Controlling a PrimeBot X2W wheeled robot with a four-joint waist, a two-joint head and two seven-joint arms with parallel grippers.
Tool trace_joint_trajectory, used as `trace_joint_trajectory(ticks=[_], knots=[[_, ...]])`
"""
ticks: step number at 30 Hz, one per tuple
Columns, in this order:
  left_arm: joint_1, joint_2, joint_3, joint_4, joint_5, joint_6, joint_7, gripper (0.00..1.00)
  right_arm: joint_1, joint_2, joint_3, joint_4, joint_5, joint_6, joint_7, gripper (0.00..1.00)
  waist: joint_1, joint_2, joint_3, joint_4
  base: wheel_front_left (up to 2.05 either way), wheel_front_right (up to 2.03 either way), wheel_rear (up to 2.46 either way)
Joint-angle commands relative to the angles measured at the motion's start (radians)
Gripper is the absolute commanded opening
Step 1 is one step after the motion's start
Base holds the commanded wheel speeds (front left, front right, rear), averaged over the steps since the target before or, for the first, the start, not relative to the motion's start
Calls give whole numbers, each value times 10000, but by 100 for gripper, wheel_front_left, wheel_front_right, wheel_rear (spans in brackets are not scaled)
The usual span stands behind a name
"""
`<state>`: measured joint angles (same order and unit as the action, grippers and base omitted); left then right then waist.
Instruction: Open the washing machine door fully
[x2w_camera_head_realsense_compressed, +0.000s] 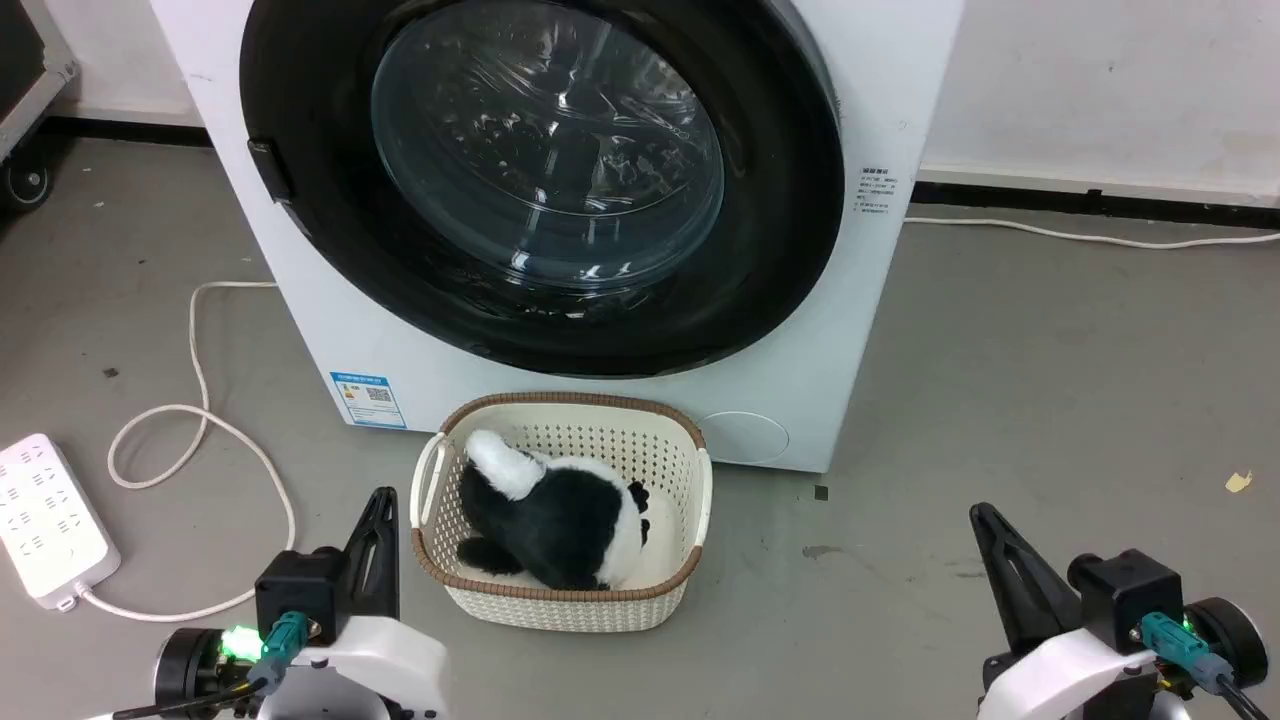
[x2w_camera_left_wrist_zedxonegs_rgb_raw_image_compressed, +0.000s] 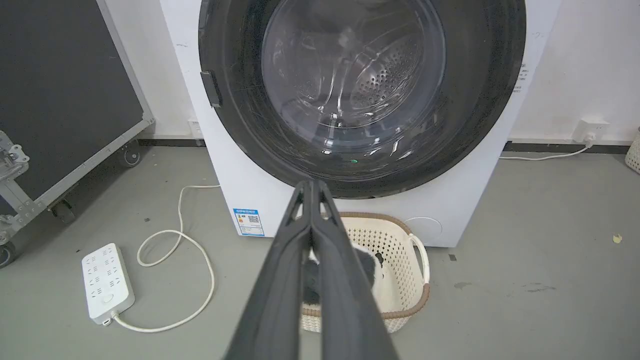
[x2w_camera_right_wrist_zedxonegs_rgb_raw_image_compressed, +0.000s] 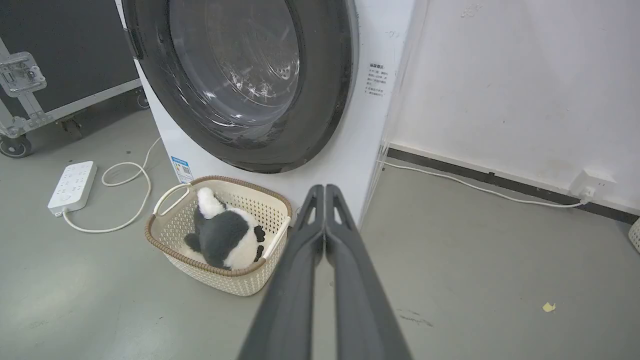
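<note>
Gripping: nothing; left gripper (x2w_camera_head_realsense_compressed: 383, 497), right gripper (x2w_camera_head_realsense_compressed: 982, 513) pinched together.
Washing machine door (x2w_camera_head_realsense_compressed: 300, 250): closed.
Left wrist: drum holes (x2w_camera_left_wrist_zedxonegs_rgb_raw_image_compressed: 385, 80).
Right wrist: plush toy (x2w_camera_right_wrist_zedxonegs_rgb_raw_image_compressed: 225, 240) in basket (x2w_camera_right_wrist_zedxonegs_rgb_raw_image_compressed: 225, 281).

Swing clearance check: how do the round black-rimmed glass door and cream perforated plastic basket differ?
The door is much wider than the basket. Upright door is shut on the washing machine; basket sits on the floor. Glossy black door, cream basket holding a plush toy. Both straight ahead.

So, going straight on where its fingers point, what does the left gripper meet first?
Probably the lower black rim of the washing machine door, passing over the basket; depth is unclear.
</note>
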<state>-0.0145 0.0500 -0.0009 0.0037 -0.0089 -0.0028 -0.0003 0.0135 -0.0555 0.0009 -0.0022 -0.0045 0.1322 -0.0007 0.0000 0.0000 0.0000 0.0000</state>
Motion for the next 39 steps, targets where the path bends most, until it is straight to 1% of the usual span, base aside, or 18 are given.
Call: trace_joint_trajectory(ticks=[1,39], knots=[[145,3,9,-37,89,28,3,0,-135,53,-9,22,45,-15,7,0,0,0,0,0,0,0,0],[145,3,9,-37,89,28,3,0,-135,53,-9,22,45,-15,7,0,0,0,0,0,0,0,0]])
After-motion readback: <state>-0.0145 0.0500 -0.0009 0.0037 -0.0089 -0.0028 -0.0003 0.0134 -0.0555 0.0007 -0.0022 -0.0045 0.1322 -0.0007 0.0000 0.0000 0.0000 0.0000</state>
